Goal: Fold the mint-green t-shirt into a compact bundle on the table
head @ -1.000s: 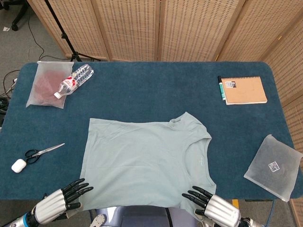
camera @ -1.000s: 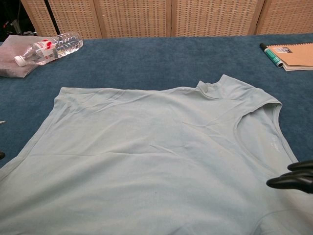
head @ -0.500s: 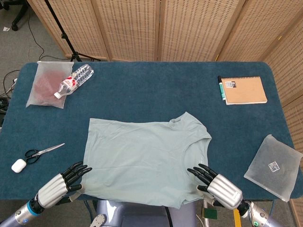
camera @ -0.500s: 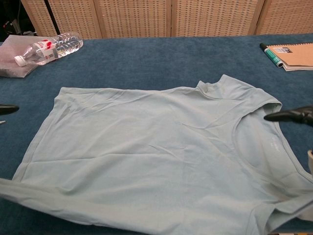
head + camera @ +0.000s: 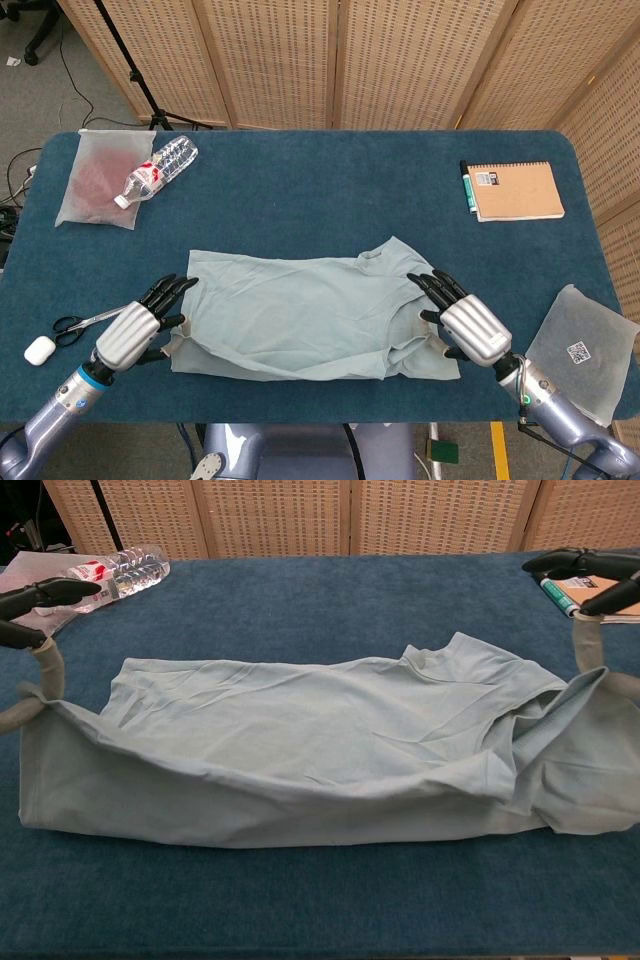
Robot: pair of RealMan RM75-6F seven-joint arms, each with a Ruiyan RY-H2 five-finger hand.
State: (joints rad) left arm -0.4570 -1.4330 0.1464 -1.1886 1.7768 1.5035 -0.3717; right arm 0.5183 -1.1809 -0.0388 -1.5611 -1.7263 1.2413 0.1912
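My left hand [image 5: 138, 328] and right hand [image 5: 466, 322] moved forward, each pinching t-shirt [image 5: 300, 305] hem, other fingers spread. Near edge now held up between my hands, still being carried toward far edge.

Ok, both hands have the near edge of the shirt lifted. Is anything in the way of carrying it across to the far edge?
Nothing visible is. The left hand and right hand hold the mint-green t-shirt at its ends, and only bare shirt lies ahead. The water bottle, notebook and scissors sit on the table, clear of the fold.
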